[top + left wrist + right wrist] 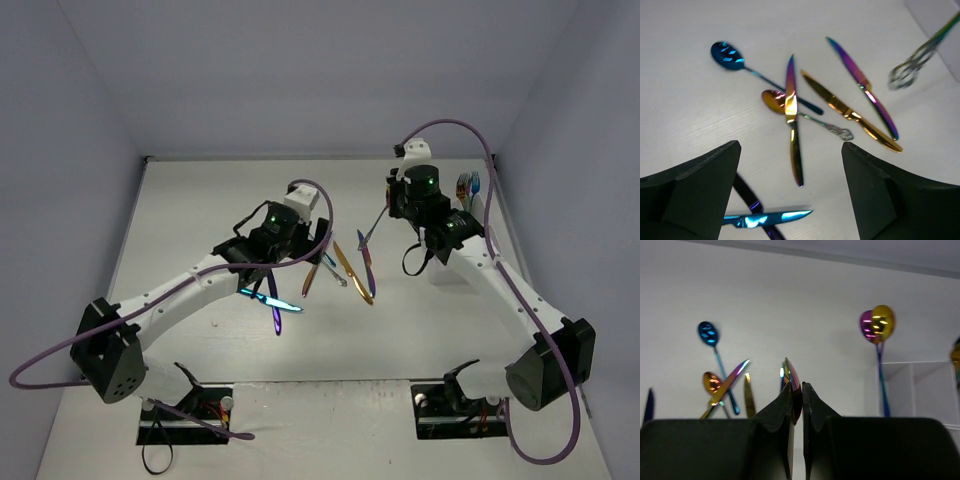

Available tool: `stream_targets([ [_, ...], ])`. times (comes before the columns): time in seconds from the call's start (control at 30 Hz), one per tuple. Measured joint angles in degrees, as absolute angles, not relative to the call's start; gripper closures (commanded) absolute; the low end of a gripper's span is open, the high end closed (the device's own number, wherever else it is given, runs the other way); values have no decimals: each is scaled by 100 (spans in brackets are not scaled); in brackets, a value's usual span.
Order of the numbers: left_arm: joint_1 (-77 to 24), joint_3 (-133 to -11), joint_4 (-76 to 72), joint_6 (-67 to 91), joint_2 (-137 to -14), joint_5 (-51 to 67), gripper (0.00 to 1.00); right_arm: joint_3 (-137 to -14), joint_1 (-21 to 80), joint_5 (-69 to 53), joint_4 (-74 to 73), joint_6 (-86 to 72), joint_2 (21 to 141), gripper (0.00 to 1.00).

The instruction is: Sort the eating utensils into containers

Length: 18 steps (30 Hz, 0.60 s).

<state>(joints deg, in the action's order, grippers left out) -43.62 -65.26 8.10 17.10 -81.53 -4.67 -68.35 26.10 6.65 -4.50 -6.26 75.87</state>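
Now, your right pincer [796, 390] is clenched on a rainbow utensil [790, 372] above the middle of the desk [200, 220]; the left pincer [790, 145] hangs released over the loose utensils [792, 125]. Expect light, stiff, slippery metal: pinch mid-handle, squarely. The caddy [920, 385] sits at the far right edge.

I'm looking over two white arms, the left arm [175, 295] and the right arm [505, 290], each carrying chunky black joints, with a green light [420, 183] glowing near the wrist. A purple cable [470, 128] is looping along each. Matte black, wedge-shaped fingers [695, 190] are filling my wrist views.
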Motion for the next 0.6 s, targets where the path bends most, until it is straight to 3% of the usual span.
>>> stream_targets([
  [0.27,-3231,-5543,1824,2089,-7204,-946,18,-7738,1764,2532,-392,133,8178,100],
  [0.6,-2726,-5172,2342,2123,-6639,-976,18,-7992,1276,3468,-5,898,9347,100],
])
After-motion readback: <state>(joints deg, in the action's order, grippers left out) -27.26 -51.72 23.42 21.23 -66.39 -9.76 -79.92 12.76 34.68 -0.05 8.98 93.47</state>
